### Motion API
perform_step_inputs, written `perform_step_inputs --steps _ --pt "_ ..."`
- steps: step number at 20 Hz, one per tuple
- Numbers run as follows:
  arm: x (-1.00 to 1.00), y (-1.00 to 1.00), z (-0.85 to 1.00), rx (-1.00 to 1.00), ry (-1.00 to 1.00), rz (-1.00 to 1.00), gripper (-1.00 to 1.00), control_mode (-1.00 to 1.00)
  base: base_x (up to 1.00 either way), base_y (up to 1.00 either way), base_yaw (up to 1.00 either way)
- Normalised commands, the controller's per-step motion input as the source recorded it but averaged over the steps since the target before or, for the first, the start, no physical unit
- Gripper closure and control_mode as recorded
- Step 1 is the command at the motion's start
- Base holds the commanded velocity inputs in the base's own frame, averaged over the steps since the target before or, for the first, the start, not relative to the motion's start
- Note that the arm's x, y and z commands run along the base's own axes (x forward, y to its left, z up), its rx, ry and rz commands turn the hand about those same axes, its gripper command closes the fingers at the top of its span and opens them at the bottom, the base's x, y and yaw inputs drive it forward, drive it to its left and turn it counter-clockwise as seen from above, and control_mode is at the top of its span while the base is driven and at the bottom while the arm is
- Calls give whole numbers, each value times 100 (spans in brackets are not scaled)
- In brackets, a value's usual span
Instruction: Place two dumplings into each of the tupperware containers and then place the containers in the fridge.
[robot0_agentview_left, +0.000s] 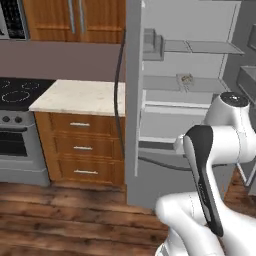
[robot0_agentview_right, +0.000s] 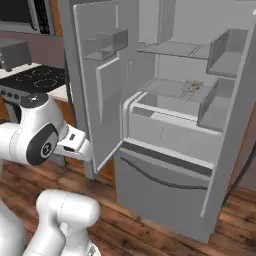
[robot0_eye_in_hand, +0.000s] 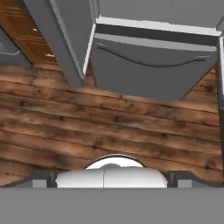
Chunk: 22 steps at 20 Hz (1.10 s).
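Note:
The fridge (robot0_agentview_left: 190, 105) stands open, its thick grey door (robot0_agentview_right: 95, 75) swung out to the left. On a glass shelf inside rests a small clear tupperware container (robot0_agentview_right: 192, 86) (robot0_agentview_left: 185, 79) holding pale dumplings (robot0_agentview_right: 194, 86); how many is too small to tell. In the hand view my gripper (robot0_eye_in_hand: 111, 177) points down at the wooden floor in front of the fridge's lower drawer (robot0_eye_in_hand: 148, 70). Its fingertips (robot0_eye_in_hand: 41, 177) stand far apart with nothing between them, so it is open. My white arm (robot0_agentview_right: 40, 135) is folded low, short of the fridge.
A pale stone counter (robot0_agentview_left: 80, 95) over wooden drawers (robot0_agentview_left: 82, 147) lies left of the fridge door, with a black stove (robot0_agentview_left: 15, 92) beyond it. Wooden floor (robot0_eye_in_hand: 109, 127) spreads before the fridge. The right-hand door (robot0_agentview_right: 230, 115) carries bins.

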Motion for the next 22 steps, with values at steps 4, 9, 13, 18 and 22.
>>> perform_step_inputs --steps 4,9,13,18,22 --pt "0 0 0 0 0 0 -100 100 -40 45 100" --pt "0 0 0 0 0 0 -100 100 -35 57 97" --pt "0 0 0 0 0 0 -100 100 3 70 82" --pt "0 0 0 0 0 0 -100 100 83 30 51" --pt "0 0 0 0 0 0 -100 100 100 -5 23"
